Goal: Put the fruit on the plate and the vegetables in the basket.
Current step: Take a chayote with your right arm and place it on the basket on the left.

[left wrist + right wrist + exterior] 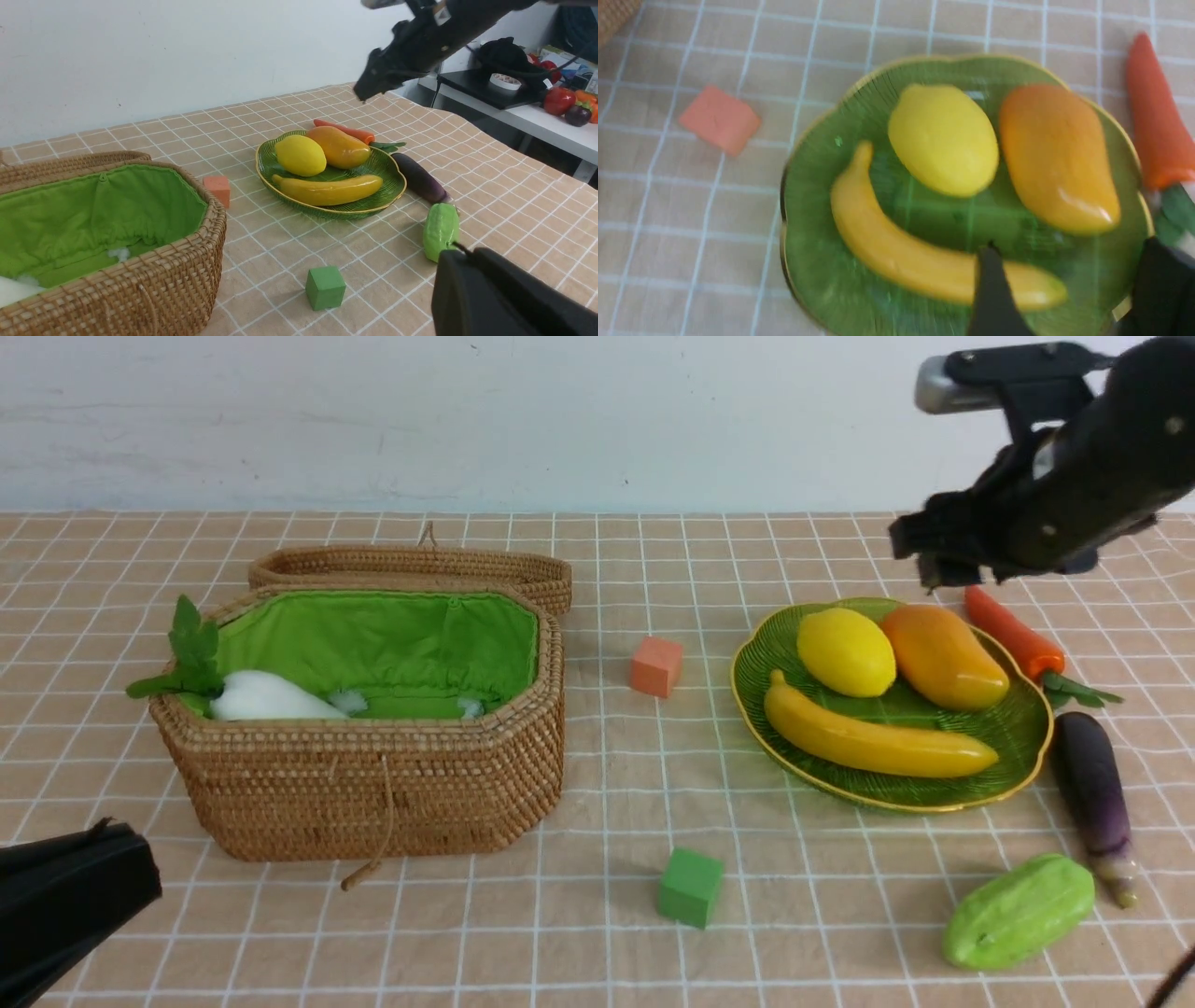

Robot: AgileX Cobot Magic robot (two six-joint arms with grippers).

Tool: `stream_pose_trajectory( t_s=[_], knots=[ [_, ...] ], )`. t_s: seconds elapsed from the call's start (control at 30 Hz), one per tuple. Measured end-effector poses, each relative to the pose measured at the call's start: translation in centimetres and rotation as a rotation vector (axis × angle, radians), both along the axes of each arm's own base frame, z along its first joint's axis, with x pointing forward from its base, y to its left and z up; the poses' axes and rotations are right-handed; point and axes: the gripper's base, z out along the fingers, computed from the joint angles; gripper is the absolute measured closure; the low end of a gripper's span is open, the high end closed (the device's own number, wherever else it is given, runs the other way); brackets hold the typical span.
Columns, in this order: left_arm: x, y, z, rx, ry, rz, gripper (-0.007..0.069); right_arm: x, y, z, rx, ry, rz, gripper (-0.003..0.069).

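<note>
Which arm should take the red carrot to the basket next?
Right. The right claw hangs open close above the carrot, which lies beside the plate on the robot's right, with the eggplant and gourd. The left claw sits shut by the basket.

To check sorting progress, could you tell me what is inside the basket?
A radish lies at the left end of the basket on green lining, with white bits. The near wall hides the floor behind it.

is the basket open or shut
Open: the basket has its lid laid back behind it, so the green lining and a radish inside show.
</note>
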Motion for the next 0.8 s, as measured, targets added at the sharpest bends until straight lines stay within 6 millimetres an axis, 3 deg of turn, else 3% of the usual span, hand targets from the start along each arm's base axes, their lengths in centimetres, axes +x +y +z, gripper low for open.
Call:
stream_pose_trajectory(
  t_s=[0.07,0.17,0.23,0.33,0.5,0.57,0.67,0.8],
  knots=[
    [0.0,0.0,0.0,0.002,0.002,0.000,0.0638,-3.3,-0.8,0.5,-0.015,0.092,-0.020,0.0409],
    [0.0,0.0,-0.2,0.014,0.017,-0.002,0.0638,-7.8,-1.9,-1.0,0.011,0.222,-0.113,0.0506],
    [0.0,0.0,-0.3,0.019,0.022,-0.003,0.0638,-8.8,-2.2,-2.0,0.024,0.265,-0.156,0.0510],
    [-0.1,0.0,-0.4,0.028,0.032,-0.004,0.0638,-10.7,-2.6,-5.8,0.086,0.379,-0.332,0.0428],
    [-0.1,0.0,-0.6,0.034,0.060,-0.011,0.0638,-9.0,-2.2,-10.1,0.151,0.375,-0.453,0.0114],
    [-0.2,-0.1,-0.7,0.035,0.070,-0.014,0.0638,-8.3,-2.1,-10.9,0.147,0.373,-0.455,0.0053],
    [-0.2,-0.1,-0.7,0.036,0.076,-0.015,0.0638,-7.1,-2.0,-13.4,0.131,0.398,-0.482,-0.0011],
    [-0.2,-0.1,-0.8,0.039,0.082,-0.017,0.0638,-6.0,-1.6,-16.1,0.139,0.435,-0.500,0.0025]
  ],
)
